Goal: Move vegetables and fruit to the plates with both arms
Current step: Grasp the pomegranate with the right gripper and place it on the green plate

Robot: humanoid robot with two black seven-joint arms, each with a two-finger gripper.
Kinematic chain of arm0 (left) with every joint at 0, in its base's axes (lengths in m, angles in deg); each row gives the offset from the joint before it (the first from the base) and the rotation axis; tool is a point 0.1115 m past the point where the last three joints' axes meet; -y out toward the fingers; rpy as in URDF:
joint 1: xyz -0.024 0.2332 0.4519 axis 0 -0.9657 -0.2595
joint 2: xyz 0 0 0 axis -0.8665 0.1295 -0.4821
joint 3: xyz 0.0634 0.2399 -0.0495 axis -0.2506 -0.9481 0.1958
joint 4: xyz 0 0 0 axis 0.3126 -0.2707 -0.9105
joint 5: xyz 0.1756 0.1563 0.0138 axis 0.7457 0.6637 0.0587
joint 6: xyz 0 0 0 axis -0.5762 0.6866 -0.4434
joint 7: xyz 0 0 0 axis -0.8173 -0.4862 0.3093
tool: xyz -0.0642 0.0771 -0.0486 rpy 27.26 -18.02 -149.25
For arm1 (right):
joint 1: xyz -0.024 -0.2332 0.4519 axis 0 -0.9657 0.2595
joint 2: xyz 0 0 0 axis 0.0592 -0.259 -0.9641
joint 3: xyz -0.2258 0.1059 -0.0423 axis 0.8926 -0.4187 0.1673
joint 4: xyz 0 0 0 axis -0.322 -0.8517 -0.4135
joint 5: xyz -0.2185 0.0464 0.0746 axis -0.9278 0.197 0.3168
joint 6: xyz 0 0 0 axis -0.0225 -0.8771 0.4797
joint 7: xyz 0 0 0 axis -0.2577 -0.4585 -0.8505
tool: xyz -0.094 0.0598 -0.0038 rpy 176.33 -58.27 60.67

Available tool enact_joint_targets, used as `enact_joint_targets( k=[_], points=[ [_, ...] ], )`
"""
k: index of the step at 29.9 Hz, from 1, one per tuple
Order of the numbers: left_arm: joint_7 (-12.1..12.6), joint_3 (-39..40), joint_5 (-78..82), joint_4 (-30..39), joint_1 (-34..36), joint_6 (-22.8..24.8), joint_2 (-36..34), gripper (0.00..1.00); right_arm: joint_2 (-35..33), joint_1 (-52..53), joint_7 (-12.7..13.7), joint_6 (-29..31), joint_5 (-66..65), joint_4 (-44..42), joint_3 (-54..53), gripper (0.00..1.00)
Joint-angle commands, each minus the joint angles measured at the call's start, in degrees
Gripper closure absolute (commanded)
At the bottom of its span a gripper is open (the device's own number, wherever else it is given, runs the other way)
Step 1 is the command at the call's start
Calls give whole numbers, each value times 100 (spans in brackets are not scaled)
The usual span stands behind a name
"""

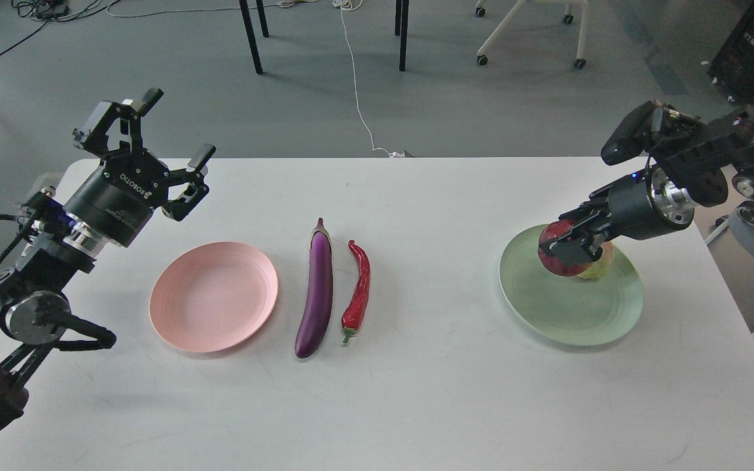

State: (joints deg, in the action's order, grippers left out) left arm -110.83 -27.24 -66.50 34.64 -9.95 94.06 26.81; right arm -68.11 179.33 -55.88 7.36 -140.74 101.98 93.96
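My right gripper point(568, 249) is shut on the dark red pomegranate point(561, 259) and holds it over the pale green plate point(570, 313). The yellow-green bumpy fruit point(600, 269) lies on that plate, mostly hidden behind the pomegranate. The purple eggplant point(315, 291) and the red chili pepper point(357, 292) lie side by side on the table's middle. The pale pink plate point(214, 295) sits left of them with nothing on it. My left gripper point(161, 152) is open and empty, raised above the table's far left corner.
The white table point(416, 392) ends close to the green plate on the right. Beyond the far edge are chair legs point(251, 36), a rolling chair base point(527, 33) and a white cable point(357, 91) on the floor.
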Motion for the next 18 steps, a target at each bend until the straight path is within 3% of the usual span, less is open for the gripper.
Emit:
enact_joint_targets(
  k=[1, 4, 9, 12, 18],
  points=[
    [8, -1, 54, 31, -4, 0, 18, 1, -147, -254, 0, -119, -4, -45, -41, 62],
    [8, -1, 54, 31, -4, 0, 1, 1, -191, -527, 0, -225, -4, -107, -50, 46],
    [0, 8, 54, 31, -4, 0, -26, 1, -297, -730, 0, -313, 5, -125, -173, 29],
    [0, 25, 54, 31, -4, 0, -43, 1, -393, -739, 0, -313, 40, -116, -331, 6],
    [0, 34, 54, 31, -4, 0, -131, 1, -832, -747, 0, -252, 661, -54, -1305, 3]
  ],
)
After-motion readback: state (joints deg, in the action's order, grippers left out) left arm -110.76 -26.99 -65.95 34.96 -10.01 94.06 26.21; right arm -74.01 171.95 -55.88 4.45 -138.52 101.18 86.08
